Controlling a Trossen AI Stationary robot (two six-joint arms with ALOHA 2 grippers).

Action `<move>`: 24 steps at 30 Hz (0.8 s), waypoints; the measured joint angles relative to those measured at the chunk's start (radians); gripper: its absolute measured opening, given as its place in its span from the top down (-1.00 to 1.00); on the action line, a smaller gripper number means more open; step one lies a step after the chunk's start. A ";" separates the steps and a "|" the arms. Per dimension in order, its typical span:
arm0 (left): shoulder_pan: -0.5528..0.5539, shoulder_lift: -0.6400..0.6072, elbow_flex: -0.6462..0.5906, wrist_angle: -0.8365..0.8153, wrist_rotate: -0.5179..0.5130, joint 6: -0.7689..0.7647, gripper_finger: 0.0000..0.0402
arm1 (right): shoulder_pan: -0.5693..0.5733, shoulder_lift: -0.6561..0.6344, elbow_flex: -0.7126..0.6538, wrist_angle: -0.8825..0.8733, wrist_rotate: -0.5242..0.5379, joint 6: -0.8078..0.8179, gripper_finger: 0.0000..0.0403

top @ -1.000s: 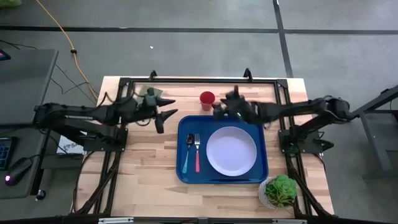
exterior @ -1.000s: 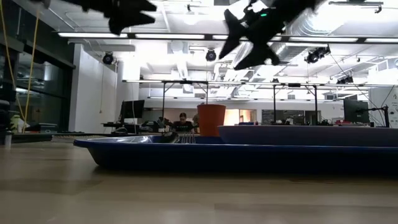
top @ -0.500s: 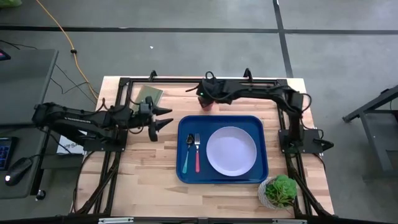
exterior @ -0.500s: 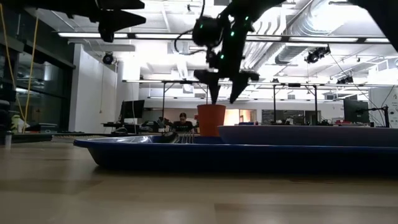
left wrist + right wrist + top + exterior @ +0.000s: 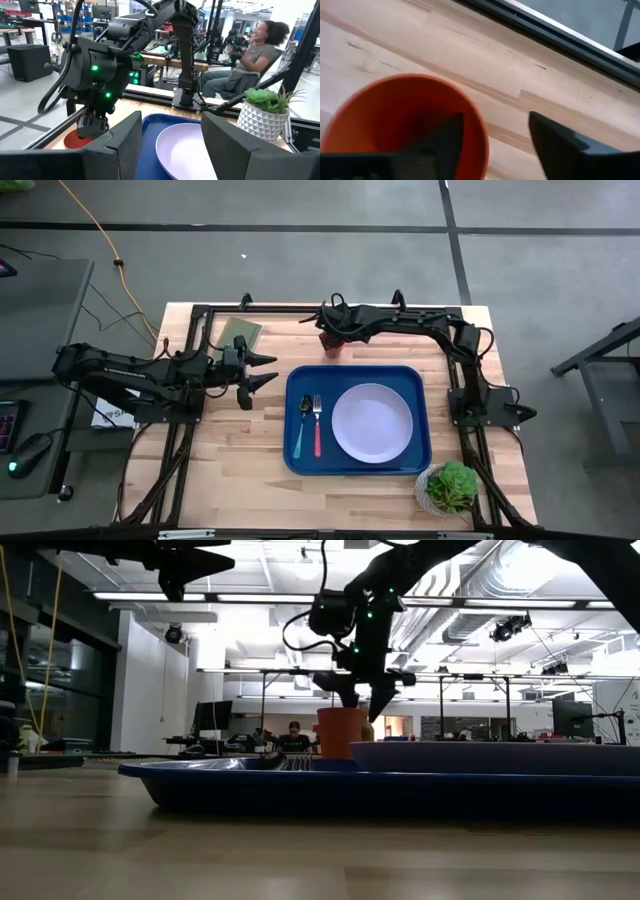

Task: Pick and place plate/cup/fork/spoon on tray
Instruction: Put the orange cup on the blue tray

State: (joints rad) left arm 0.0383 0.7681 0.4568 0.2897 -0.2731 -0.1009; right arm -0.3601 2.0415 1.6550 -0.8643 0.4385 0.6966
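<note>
Pincer (image 5: 492, 135) open astride cup (image 5: 395, 115) rim

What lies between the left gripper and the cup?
Only bare wooden tabletop separates the left gripper from the cup, seen in the high view.

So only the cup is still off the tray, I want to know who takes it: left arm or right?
Right. The right gripper is at the cup, one finger inside the rim, one outside; the left gripper hangs open beside the tray.
</note>
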 joint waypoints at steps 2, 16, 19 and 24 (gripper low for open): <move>0.000 0.000 0.000 0.000 0.000 0.000 0.07 | -0.001 0.002 0.000 -0.009 -0.016 -0.021 0.10; 0.000 0.000 0.000 -0.005 0.000 -0.007 0.07 | 0.016 -0.116 -0.002 -0.292 0.057 -0.108 0.98; 0.000 0.000 0.000 -0.011 0.000 -0.011 0.07 | 0.058 -0.231 -0.002 -0.437 0.103 -0.055 0.98; 0.000 0.000 0.001 -0.016 0.001 -0.027 0.07 | 0.183 -0.412 -0.002 -0.677 0.145 0.139 0.99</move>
State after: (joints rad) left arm 0.0383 0.7685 0.4576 0.2741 -0.2726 -0.1276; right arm -0.1767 1.6296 1.6535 -1.5416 0.5838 0.8358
